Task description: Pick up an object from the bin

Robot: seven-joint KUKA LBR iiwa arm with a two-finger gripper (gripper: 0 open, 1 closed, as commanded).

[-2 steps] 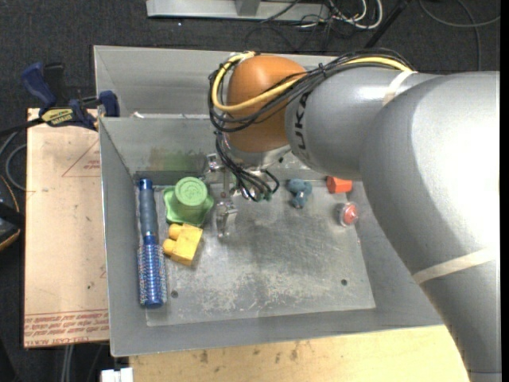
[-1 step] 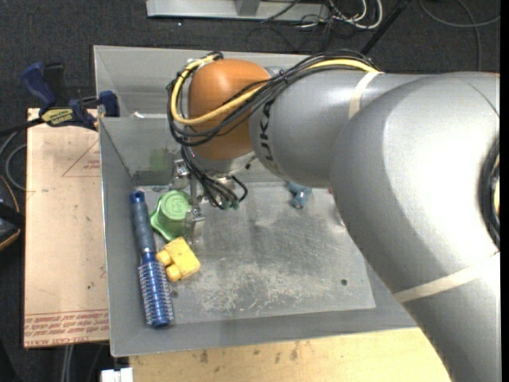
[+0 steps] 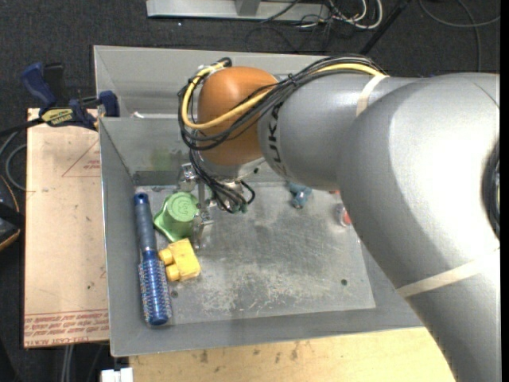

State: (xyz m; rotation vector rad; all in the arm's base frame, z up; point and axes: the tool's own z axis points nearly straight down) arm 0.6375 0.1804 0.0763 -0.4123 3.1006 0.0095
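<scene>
At nine o'clock in the bin (image 3: 116,213) my pincer (image 3: 203,215), spread or pressed together I cannot tell, sits beside what seems a green cap (image 3: 178,212), which I'd centre over.

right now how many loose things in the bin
5: blue brush by the left wall, green round piece and yellow block beside it, small blue piece and red bit near the arm; it may hide more.

arm (image 3: 382,142): silver-grey, rounded | wrist cover (image 3: 231,118): orange dome | cables (image 3: 238,110): black; yellow
</scene>
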